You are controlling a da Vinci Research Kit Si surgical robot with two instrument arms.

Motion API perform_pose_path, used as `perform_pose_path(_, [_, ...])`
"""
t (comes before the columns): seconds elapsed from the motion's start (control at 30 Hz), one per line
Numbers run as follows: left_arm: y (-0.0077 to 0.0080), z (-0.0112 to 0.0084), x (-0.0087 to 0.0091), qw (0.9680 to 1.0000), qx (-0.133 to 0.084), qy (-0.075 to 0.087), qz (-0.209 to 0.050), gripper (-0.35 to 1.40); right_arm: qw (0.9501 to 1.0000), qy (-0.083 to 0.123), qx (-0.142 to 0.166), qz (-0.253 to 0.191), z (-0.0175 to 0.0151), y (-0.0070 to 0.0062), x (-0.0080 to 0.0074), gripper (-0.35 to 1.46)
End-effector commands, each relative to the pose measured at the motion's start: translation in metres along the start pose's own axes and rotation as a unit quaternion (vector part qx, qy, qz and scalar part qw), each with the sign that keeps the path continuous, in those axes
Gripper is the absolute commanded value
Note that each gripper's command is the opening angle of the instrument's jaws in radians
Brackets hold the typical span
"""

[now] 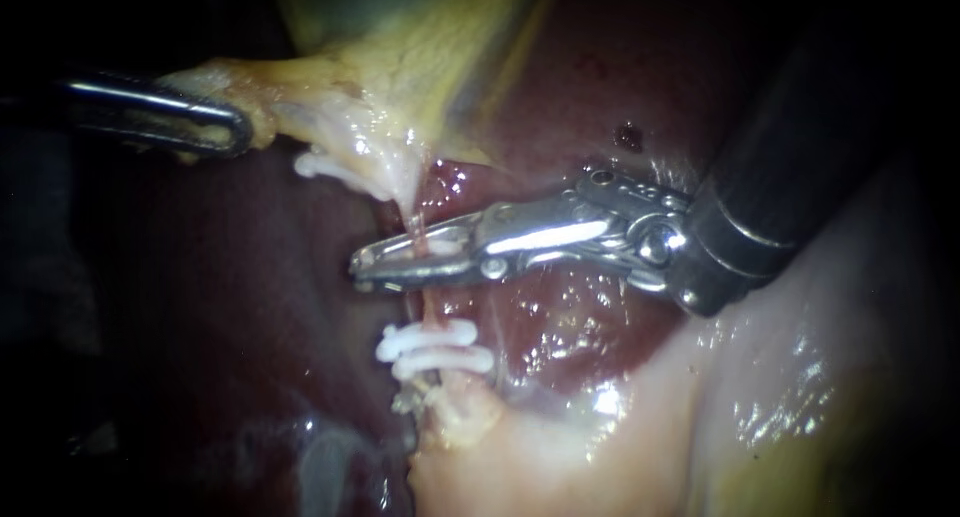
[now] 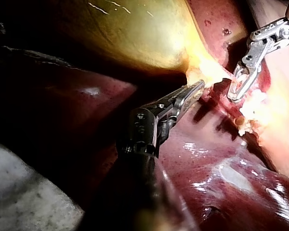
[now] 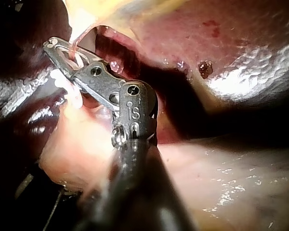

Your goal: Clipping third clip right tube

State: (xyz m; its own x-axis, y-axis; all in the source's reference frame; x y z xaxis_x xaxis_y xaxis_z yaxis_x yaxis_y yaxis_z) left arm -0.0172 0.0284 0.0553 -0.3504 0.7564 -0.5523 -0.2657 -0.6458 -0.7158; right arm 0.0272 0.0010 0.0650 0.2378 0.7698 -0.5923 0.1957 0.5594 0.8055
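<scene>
- Endoscope: the right instrument (image 1: 400,252) has its jaws nearly closed on the thin pink tube (image 1: 413,217), with a white clip (image 1: 440,245) between them. Two fitted clips (image 1: 438,349) sit on the tube just below.
- Left wrist: the left instrument (image 2: 195,91) clamps its jaws on the gallbladder (image 2: 135,33) at its pale edge.
- Right wrist: the tube crosses between the right instrument's jaws.

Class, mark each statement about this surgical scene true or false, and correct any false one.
1. The right tool holds a clip in its jaws, around the tube. True.
2. In the endoscope view, two lower clips sit on the tube below the right tool. True.
3. The left tool touches nothing. False: its jaws grip the gallbladder at its pale edge.
4. The right tool enters the endoscope view from the left. False: it enters from the right.
</scene>
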Motion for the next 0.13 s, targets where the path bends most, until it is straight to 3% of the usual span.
perform_pose_path(0.03, [0.0,0.0,0.0,1.0,0.0,0.0,0.0,-0.35,1.0,0.0,0.0,0.0,-0.0001,0.0,0.0,-0.35])
perform_pose_path(0.13, [0.0,0.0,0.0,1.0,0.0,0.0,0.0,-0.35,1.0,0.0,0.0,0.0,-0.0001,0.0001,0.0,-0.35])
